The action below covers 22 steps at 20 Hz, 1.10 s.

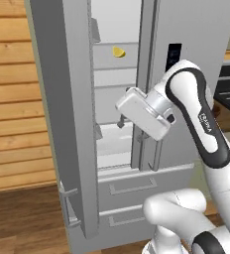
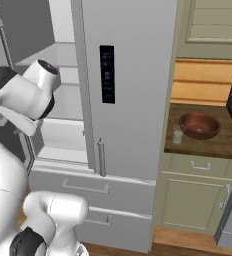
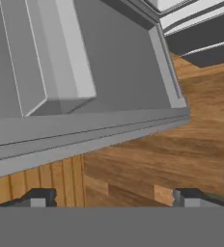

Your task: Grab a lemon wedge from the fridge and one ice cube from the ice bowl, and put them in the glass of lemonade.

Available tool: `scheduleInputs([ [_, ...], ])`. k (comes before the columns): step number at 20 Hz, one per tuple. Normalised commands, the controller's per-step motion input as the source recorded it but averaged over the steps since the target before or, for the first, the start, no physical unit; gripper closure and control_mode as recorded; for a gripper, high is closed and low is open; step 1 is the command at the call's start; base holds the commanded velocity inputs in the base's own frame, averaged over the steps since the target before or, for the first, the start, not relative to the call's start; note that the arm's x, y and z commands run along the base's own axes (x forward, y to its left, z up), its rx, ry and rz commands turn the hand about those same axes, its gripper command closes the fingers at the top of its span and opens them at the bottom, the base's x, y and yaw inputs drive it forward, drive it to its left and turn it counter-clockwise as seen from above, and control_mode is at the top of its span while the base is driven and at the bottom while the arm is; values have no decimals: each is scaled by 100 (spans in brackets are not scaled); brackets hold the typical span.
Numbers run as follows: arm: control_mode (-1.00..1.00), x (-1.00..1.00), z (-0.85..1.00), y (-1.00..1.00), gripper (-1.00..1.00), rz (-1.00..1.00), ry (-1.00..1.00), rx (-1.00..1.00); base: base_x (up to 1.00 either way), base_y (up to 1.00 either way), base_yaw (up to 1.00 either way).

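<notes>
Arm raised before open fridge (image 1: 77, 124)

Swung-open left fridge door (image 1: 67, 114) flanks the free gap to the shelves (image 1: 116, 69).

even, flat rendered light in all views, bright on the fridge (image 1: 77, 124) interior, no glare or hard shadows; edges soft and slightly pixelated, the hand view's wood floor (image 3: 172, 144) mildly blurred.

Wood-plank wall (image 1: 13, 99), brown wooden floor (image 1: 23, 218), pale green cabinets (image 2: 193, 200) under a wooden counter (image 2: 228, 142).
</notes>
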Motion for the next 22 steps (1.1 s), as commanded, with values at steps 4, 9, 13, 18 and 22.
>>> scheduleInputs([
  [4, -100, -95, 6, -100, -100, -1, -9, -33, 0, 0, 0],
  [9, -100, -62, -33, -100, -100, 0, -16, -58, 0, 0, 0],
  [13, -100, 5, -81, -100, -100, 1, -4, -33, 0, 0, 0],
  [18, -100, 61, -71, -100, -100, 19, -14, -6, 0, 0, 0],
  [22, -100, 99, -37, -44, -100, 14, -12, 0, 0, 0, 0],
])
